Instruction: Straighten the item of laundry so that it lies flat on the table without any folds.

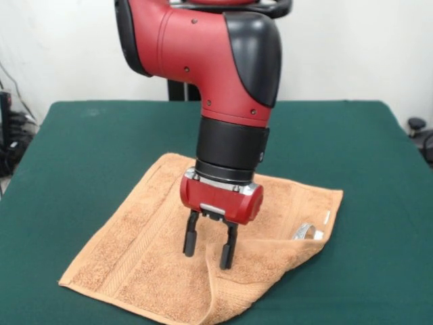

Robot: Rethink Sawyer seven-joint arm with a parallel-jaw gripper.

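A single front view looks from across the dark green felt-topped table (pixel 81 149), slightly downward, facing the robot at the far edge; near corners fall outside the picture.

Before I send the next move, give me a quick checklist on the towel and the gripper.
1. Towel fully on the table: cannot tell; its near corner runs out of the picture's bottom edge.
2. Towel flat: not ok; a fold lies doubled over near the white label.
3. Gripper open: ok; fingers apart, nothing between them.
4. Gripper above the fold's edge: ok; the tips hang right by it.
5. Tips touching the cloth: cannot tell from this one view.
6. Room on the table to spread the towel: ok; bare green felt at the far side and both sides.
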